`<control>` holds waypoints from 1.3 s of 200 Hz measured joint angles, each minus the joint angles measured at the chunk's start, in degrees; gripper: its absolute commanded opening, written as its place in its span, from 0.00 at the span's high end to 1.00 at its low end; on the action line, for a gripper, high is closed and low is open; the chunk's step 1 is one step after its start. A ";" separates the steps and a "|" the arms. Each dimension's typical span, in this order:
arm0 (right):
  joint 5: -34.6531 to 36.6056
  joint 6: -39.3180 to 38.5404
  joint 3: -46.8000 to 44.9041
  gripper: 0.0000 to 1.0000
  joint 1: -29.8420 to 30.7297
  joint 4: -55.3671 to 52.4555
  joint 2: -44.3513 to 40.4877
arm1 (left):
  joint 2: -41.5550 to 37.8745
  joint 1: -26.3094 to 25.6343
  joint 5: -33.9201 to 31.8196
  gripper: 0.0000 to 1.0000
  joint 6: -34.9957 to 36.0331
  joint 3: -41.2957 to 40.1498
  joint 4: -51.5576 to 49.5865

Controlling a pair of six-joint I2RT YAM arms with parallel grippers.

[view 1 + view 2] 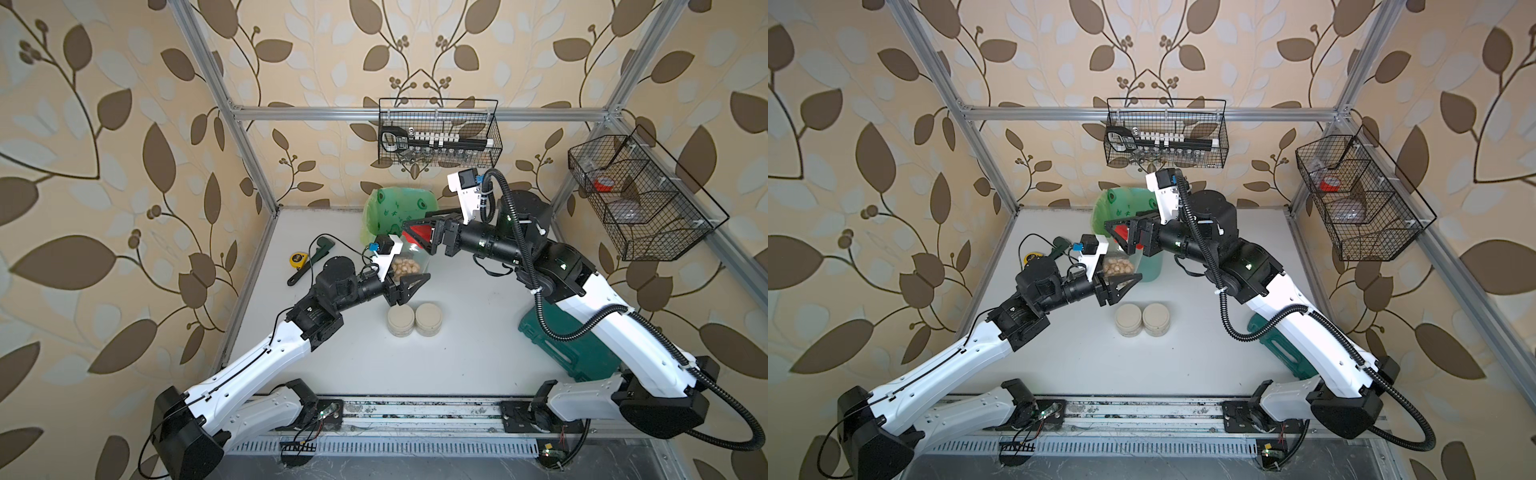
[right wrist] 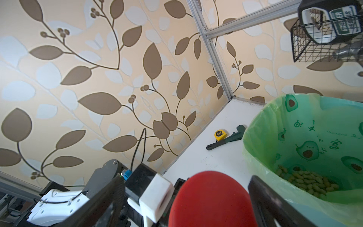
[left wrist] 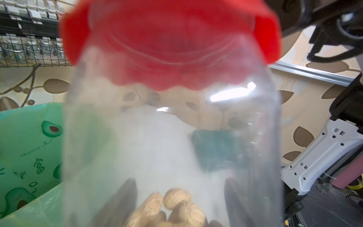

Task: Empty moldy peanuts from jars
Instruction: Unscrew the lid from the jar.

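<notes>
Item 1, left gripper [image 1: 409,274]: I read it as clamped on the lower body of the tall jar [image 3: 176,137]. Through the glass in the left wrist view I see a dark finger [image 3: 121,200] pressed against each side.

Item 2, right gripper [image 1: 417,232]: jaws spread wide, one either side of the red lid [image 2: 212,196]. In the right wrist view one finger stands well clear of the lid and the other sits just beside it, so I log no grip.

Item 3, tall jar: clear glass, lid on, held in front of the bin with its lid end up. Its base is clear of the table [image 1: 353,365].

Item 4, peanuts [image 1: 405,266]: a pale tan handful at the bottom of the tall jar, between the left fingers.

Item 5, short jars [image 1: 401,321] [image 1: 429,319]: two, beige lids on, side by side and touching, mid-table, near the left gripper on its front side. I cannot see their contents from above.

Item 6, bin [image 2: 255,125]: mint green with an avocado-print liner [image 1: 384,208], at the back of the table. Loose peanuts [image 2: 306,180] lie on its bottom.

Item 7, tape measure [image 1: 297,259], yellow, touching a dark green wrench [image 1: 316,257], on the table's left side near the wall.

Item 8, green case [image 1: 582,353]: under the right arm.

Item 9, wire baskets [image 1: 440,133] [image 1: 640,195]: one hung on the back rail, one on the right rail.
</notes>
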 measured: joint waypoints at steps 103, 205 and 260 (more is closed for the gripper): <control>-2.25 3.28 -4.66 0.02 0.00 1.38 -4.35 | -1.36 0.00 -2.62 0.68 0.07 -0.55 1.46; -4.04 4.94 -4.66 0.02 -0.37 3.21 -2.21 | -0.07 0.04 -2.21 0.68 0.09 -0.42 1.79; -3.89 4.94 -4.66 0.06 -0.48 4.31 -0.68 | 1.25 -0.02 1.05 0.68 0.09 0.33 1.70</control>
